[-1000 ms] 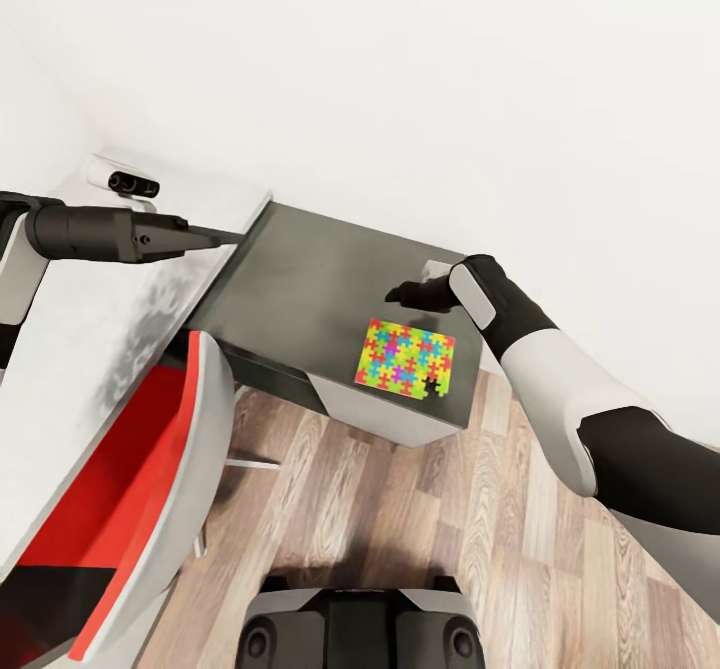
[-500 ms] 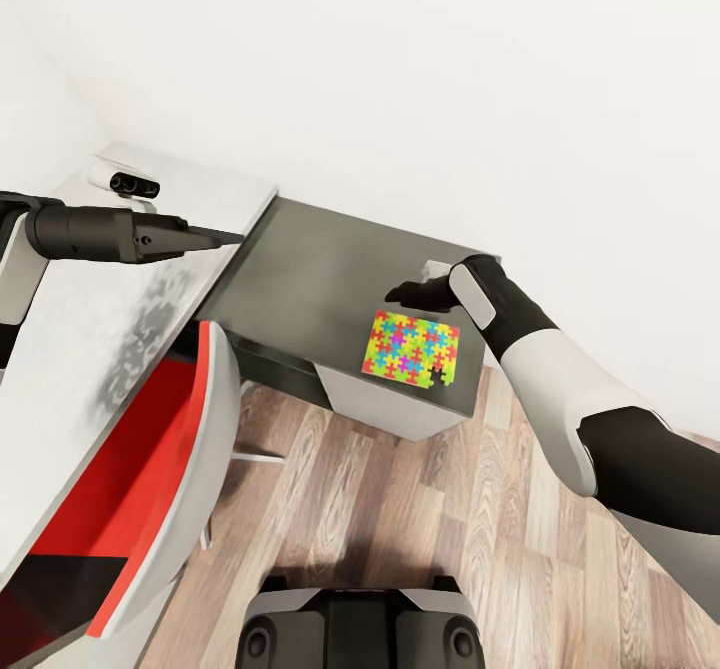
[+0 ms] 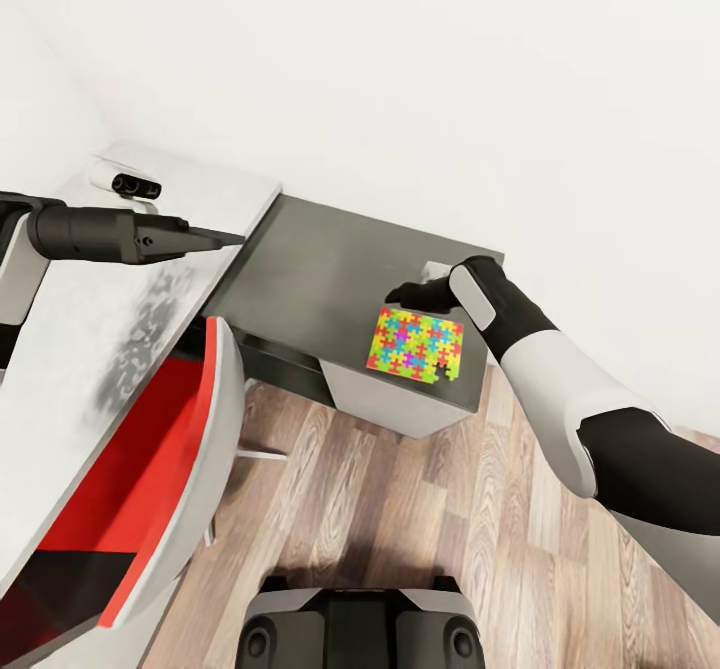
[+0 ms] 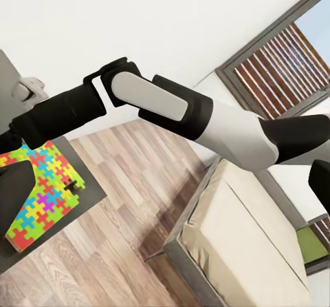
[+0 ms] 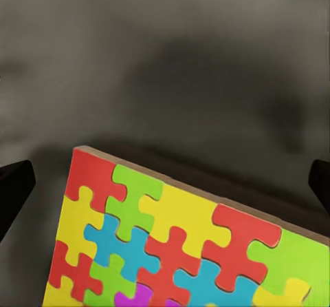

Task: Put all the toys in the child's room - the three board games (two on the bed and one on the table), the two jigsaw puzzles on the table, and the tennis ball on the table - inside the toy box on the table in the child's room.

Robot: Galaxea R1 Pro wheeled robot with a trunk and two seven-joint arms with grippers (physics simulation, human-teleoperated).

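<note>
Right arm: extended forward from the lower right of the head view, elbow bent, black forearm and wrist angled down over the dark grey table [image 3: 330, 269]. The right gripper [image 3: 408, 296] hangs just above the far edge of the jigsaw puzzle [image 3: 417, 345]. In the right wrist view the two fingertips [image 5: 14, 186] sit at opposite margins of the frame, jaws spread wide, with the puzzle's far edge [image 5: 185, 235] between them and nothing gripped.

Left arm: held level across the left side, its dark barrel pointing toward the table. The left gripper [image 3: 215, 238] tapers to a closed-looking point over the white desk [image 3: 90, 349]; whether the jaws are parted cannot be told. In the left wrist view one dark finger [image 4: 14, 197] overlaps the puzzle [image 4: 42, 197].

Task item: the puzzle lies flat on the dark table, near its front right corner, close to the edges at the front and on the right. One piece at its near right corner appears missing or dark.

Clearance: bare tabletop lies to the left of and beyond the puzzle. A white wall [image 3: 400, 79] stands directly behind the table. Wooden floor [image 3: 400, 509] is open in front.

Obscured: a red and white chair [image 3: 150, 469] is cut off at the lower left. A small white and black device [image 3: 125, 181] on the desk's far corner cannot be identified. A bed [image 4: 240, 231] appears partly in the left wrist view.
</note>
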